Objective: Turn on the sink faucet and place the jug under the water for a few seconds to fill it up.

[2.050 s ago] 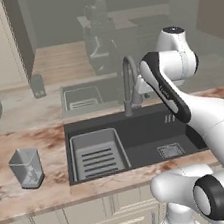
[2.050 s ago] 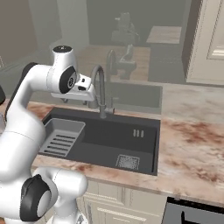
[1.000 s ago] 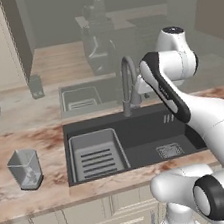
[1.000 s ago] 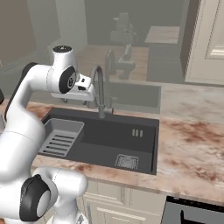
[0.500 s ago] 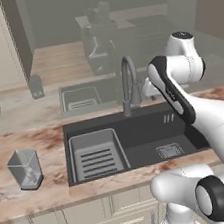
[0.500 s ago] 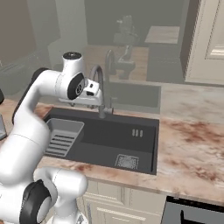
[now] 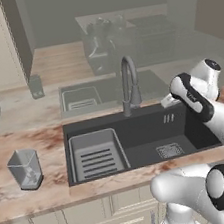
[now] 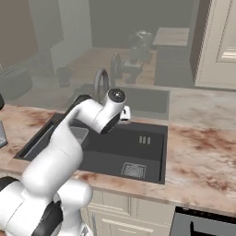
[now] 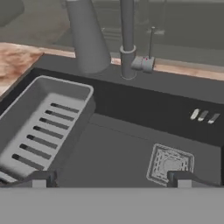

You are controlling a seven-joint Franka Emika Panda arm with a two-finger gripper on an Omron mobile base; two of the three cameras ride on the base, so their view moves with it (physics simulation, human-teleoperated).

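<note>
The jug (image 7: pixel 25 169), small and translucent, stands on the counter left of the sink (image 7: pixel 137 130). The sink faucet (image 7: pixel 128 84) rises behind the black basin, its nozzle (image 9: pixel 87 39) hanging at the basin's back edge and its lever (image 9: pixel 150 46) to the stem's right. My gripper (image 7: pixel 168 102) hovers over the basin, right of the faucet and apart from it. In the hand view my gripper (image 9: pixel 110 179) is open with nothing between its fingertips (image 9: pixel 41 178), and it looks down at the drain grate (image 9: pixel 170 162). The water is out of view.
Marbled counter (image 8: pixel 203 152) runs on both sides of the sink. A small dark item (image 7: pixel 36 87) stands at the back left by the wall. A grey toaster (image 8: pixel 16 79) sits far left. A dark appliance corner (image 8: pixel 203 223) shows under the counter at the right.
My arm has swung down and forward, bringing the hand from beside the top of the faucet to a lower spot over the basin. The jaws stayed open. The jug has not moved.
</note>
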